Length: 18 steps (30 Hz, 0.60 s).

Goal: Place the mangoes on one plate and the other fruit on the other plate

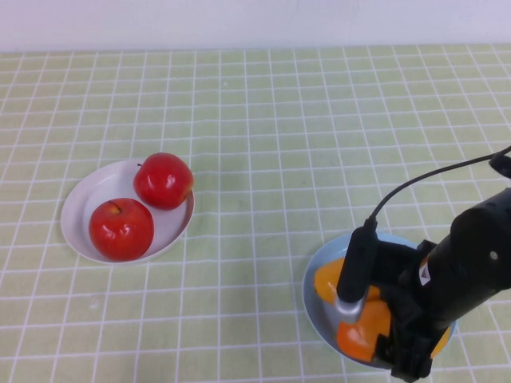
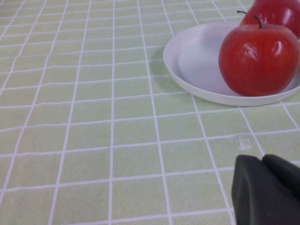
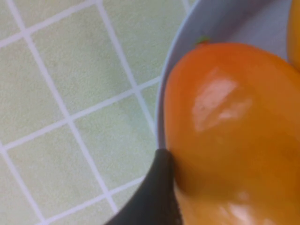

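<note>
Two red apples rest on the white plate at the left. At the front right, the light blue plate carries two orange mangoes. My right gripper is down over that plate, open around the nearer mango. One black finger is at the mango's side, and the other finger is hidden. The left gripper is out of the high view. It hovers shut and empty over the cloth, short of the white plate and the nearest apple.
A green checked cloth covers the table up to the white wall at the back. My right arm and its cable hide much of the blue plate.
</note>
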### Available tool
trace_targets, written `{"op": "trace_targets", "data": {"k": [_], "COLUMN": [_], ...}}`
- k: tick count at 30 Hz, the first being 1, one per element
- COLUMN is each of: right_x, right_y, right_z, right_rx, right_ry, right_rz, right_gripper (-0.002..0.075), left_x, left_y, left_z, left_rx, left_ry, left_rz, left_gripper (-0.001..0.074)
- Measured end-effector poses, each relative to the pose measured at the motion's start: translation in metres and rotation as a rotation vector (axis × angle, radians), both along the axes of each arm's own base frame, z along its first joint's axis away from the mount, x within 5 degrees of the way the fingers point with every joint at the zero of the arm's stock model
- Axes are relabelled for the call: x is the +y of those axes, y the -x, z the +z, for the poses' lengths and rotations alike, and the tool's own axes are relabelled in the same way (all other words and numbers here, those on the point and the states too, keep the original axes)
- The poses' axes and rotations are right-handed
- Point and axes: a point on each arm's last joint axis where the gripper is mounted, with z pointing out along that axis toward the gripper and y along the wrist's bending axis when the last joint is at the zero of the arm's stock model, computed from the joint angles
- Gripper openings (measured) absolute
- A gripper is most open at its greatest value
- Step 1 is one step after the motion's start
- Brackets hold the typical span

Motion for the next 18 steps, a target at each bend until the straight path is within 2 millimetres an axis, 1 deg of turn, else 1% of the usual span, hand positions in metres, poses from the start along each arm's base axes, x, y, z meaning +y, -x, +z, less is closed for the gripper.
{"op": "trace_targets", "data": {"k": [5, 10, 12, 14, 16, 18], "right_x": [-0.004, -0.012, -0.016, -0.02, -0.024, -0.028], "right_y": [0.003, 0.013, 0.019, 0.027, 0.036, 0.045], "right_z": [0.014, 0.037, 0.047, 0.057, 0.067, 0.075], "right_rx": [-0.04, -0.066, -0.062, -0.043, -0.014, 0.017], "right_ry": [-0.022, -0.063, -0.091, -0.13, -0.166, -0.192], "right_rz": [-0.04, -0.088, -0.14, -0.217, -0.282, -0.313], "right_gripper": [0.0627, 0.0624, 0.0604, 0.0556, 0.0461, 0.0328], "left_x": [0.0, 0.0, 0.0, 0.0, 0.0, 0.0], "left_y": [0.0, 0.0, 0.0, 0.0, 0.0, 0.0], "left_z": [0.0, 0.0, 0.0, 0.0, 0.0, 0.0], "left_rx": [0.0, 0.0, 0.0, 0.0, 0.0, 0.0], "left_ry": [0.0, 0.0, 0.0, 0.0, 0.0, 0.0], "left_rz": [0.0, 0.0, 0.0, 0.0, 0.0, 0.0], "left_gripper": [0.0, 0.0, 0.0, 0.0, 0.0, 0.0]}}
